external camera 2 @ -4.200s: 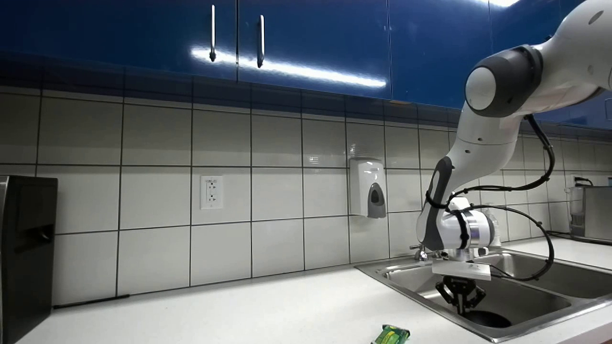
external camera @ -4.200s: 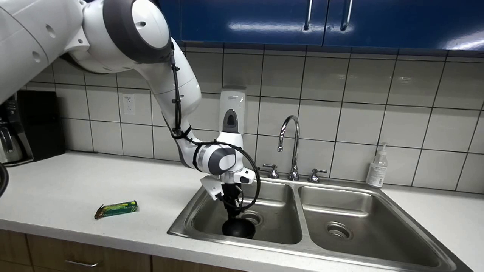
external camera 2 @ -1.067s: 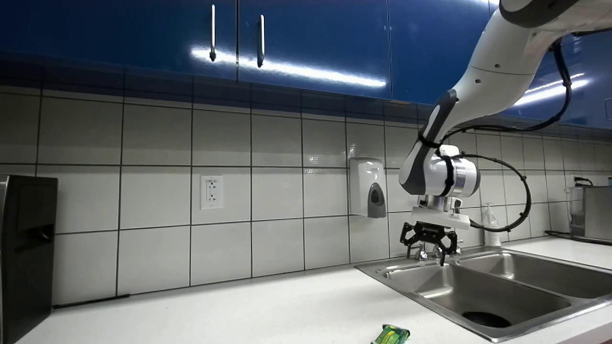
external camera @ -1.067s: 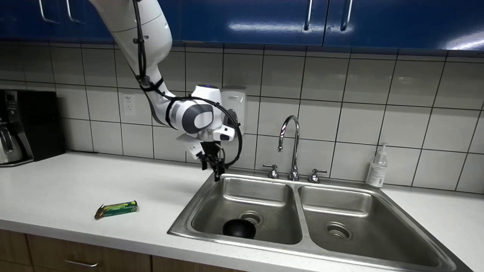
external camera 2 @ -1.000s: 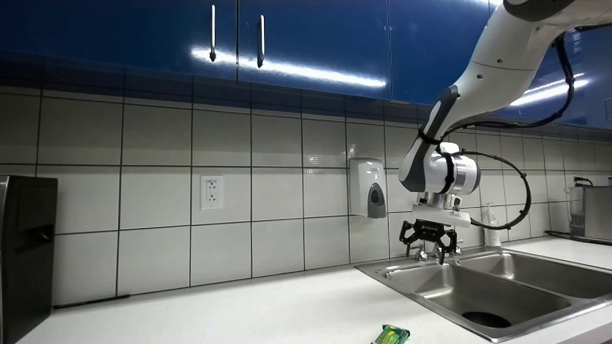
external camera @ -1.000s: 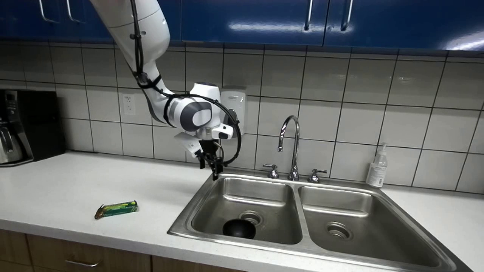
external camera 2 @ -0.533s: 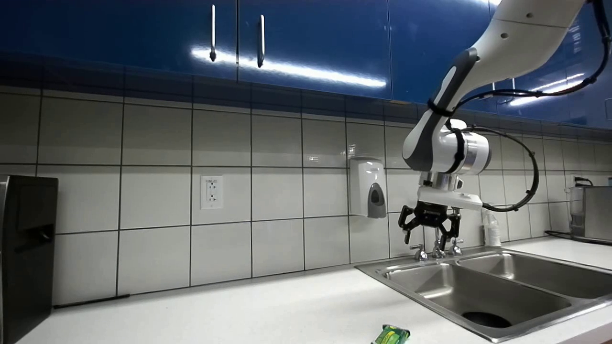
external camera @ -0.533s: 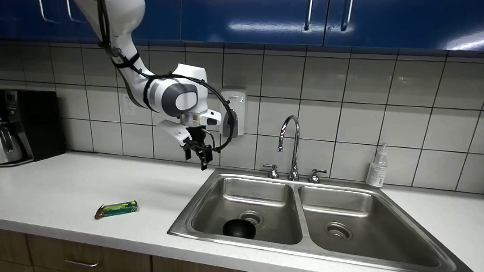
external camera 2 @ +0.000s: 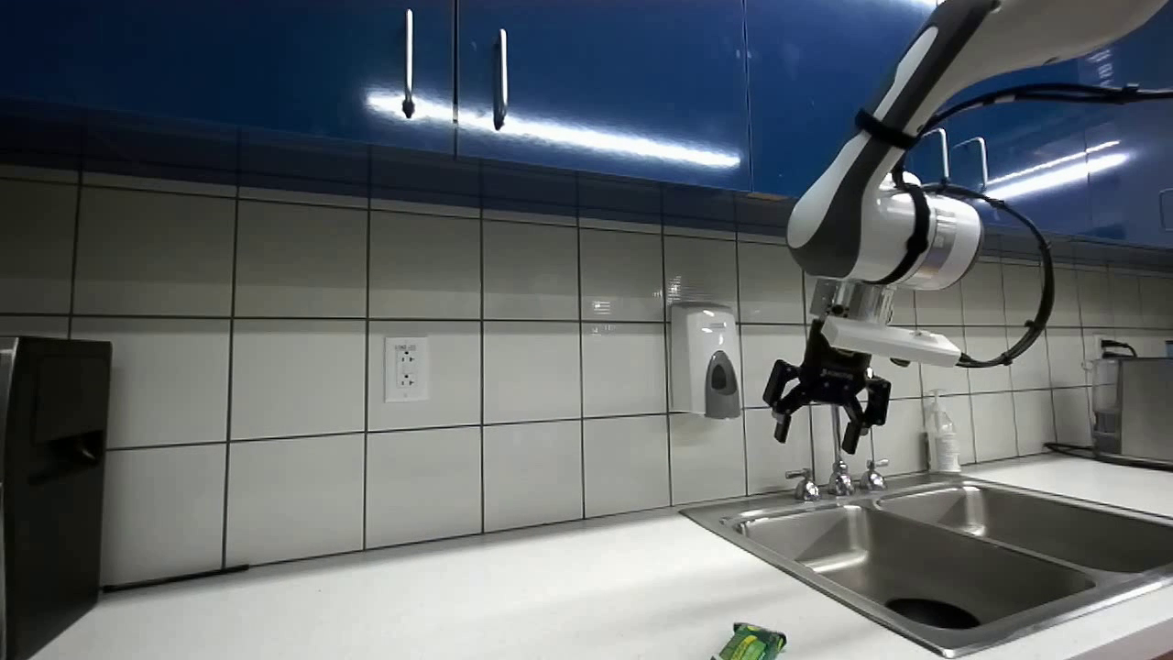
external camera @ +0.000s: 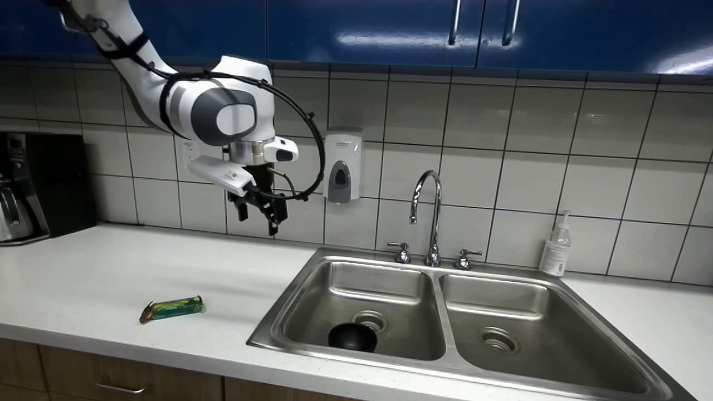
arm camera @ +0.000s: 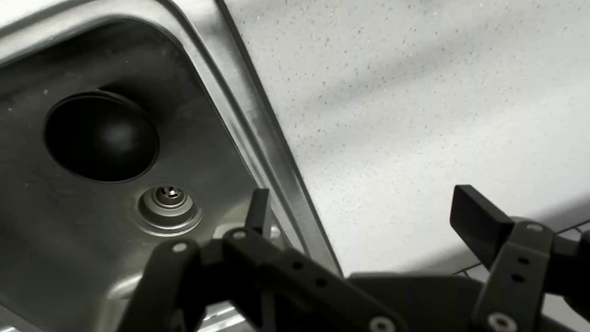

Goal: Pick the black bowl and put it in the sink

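The black bowl [external camera: 352,337] rests on the floor of the sink [external camera: 409,326], in the basin nearer the green packet, just beside the drain. A dark patch of the same bowl [external camera 2: 933,613] shows over the basin's near edge in an exterior view. From the wrist view I look down on the bowl [arm camera: 101,137], with the sink rim [arm camera: 276,170] running between it and the counter. My gripper [arm camera: 364,203] is open with nothing between its fingers. It hangs well above the counter beside the sink, as the gripper [external camera: 258,223] in an exterior view shows, clear of the bowl.
A green packet [external camera: 171,309] lies on the counter [external camera: 89,278]. Behind the sink stand the faucet [external camera: 434,217] and its handles. A soap dispenser [external camera: 343,167] hangs on the tiled wall, and a pump bottle [external camera: 556,248] stands at the back. Blue cabinets [external camera: 373,30] hang overhead.
Some seconds ago my gripper was down at the bowl with its fingers close together. It has since opened, risen and drawn back from the sink. The bowl has stayed in the basin.
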Robot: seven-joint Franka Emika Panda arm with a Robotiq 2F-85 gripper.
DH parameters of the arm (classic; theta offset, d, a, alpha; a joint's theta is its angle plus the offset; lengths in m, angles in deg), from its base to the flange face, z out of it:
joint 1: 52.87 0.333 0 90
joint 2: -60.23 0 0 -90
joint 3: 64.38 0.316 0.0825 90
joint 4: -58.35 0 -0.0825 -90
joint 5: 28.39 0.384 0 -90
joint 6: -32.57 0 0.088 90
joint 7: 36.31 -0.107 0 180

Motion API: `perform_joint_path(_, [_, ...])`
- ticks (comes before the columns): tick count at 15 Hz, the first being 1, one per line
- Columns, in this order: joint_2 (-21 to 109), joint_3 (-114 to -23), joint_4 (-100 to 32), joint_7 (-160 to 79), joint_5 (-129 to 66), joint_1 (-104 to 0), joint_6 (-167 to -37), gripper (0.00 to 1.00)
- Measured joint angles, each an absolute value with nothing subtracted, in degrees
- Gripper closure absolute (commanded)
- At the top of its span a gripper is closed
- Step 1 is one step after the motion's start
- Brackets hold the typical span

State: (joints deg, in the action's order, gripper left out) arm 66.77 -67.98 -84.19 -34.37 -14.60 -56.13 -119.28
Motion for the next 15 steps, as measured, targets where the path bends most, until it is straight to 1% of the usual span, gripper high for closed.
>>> perform_joint_path(11, [89.0, -68.2, -94.9, -25.0, -14.7, -50.9, -105.9, 0.00])
perform_joint_path(15, [93.9, -68.4, -96.6, -23.9, -15.0, -49.8, -102.2, 0.00])
